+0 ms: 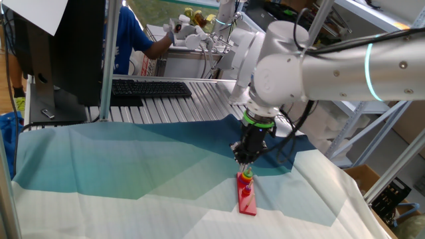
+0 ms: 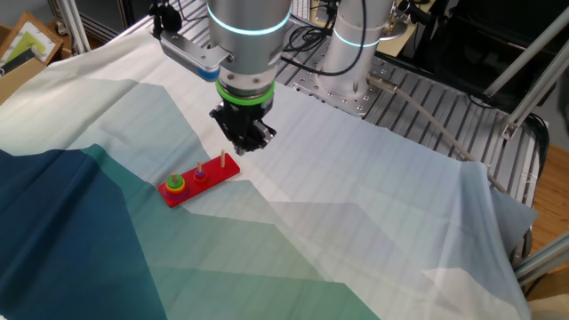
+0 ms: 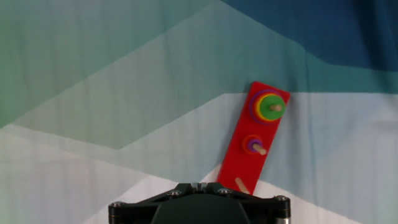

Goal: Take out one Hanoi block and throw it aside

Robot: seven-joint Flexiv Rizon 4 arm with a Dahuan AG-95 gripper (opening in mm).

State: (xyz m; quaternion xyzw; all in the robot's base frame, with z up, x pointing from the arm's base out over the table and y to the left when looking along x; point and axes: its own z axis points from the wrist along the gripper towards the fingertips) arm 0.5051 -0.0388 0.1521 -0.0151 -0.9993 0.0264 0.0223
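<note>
The long red base (image 3: pixel 252 146) lies on the blue-green cloth and carries three pegs. The far peg holds a stack of rings, topped by the small bright green Hanoi block (image 3: pixel 268 113), which also shows in one fixed view (image 1: pixel 247 174) and in the other fixed view (image 2: pixel 177 180). A small purple ring (image 3: pixel 252 145) sits on the middle peg. The near peg (image 3: pixel 241 184) is bare. My gripper (image 2: pixel 242 145) hangs in the air above the bare-peg end of the base and touches nothing. Its fingers look closed together and empty. The hand view shows only its black body (image 3: pixel 199 205).
A black keyboard (image 1: pixel 149 87) and a monitor (image 1: pixel 63 46) stand at the back on a ribbed metal table (image 1: pixel 199 103). A person in blue (image 1: pixel 129 36) is behind them. The cloth (image 2: pixel 373 231) spreads wide around the base.
</note>
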